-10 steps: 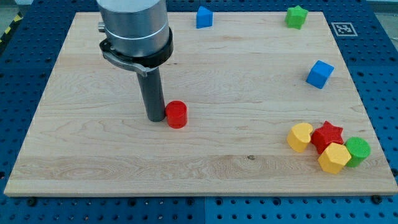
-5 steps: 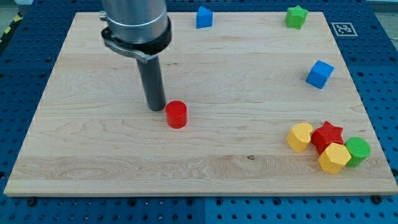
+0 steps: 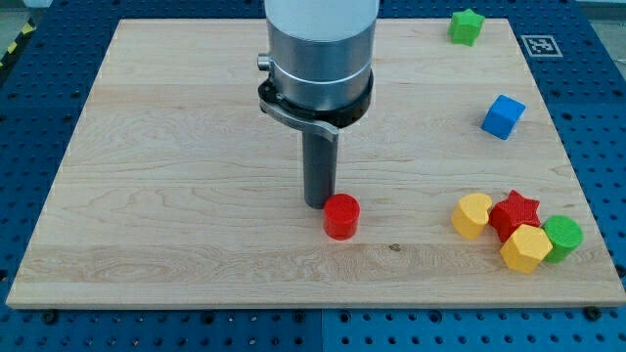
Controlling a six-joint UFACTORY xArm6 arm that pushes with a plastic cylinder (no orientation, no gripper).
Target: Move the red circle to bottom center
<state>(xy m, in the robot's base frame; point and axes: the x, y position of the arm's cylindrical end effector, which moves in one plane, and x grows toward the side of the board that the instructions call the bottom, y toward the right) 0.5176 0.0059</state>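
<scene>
Near the middle of the surface (image 3: 147,196), a bit toward the view's bottom, sits the red circle (image 3: 341,216). The rod's tip (image 3: 318,204) touches its upper-left edge, probably so a shove sends it down toward bottom center. No claw here, just a rod.

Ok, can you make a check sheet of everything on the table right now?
Surface: wooden board, bare of marks apart from its grain.
Job's things: red circle sits near the bottom middle.
Clutter: green star and blue cube at the view's right; yellow block, red star, yellow hexagon and green circle bunched at bottom right.
Pincer: none; my tip is just up-left of the red circle.
Cables: nothing seen.
Surroundings: blue perforated table.
</scene>
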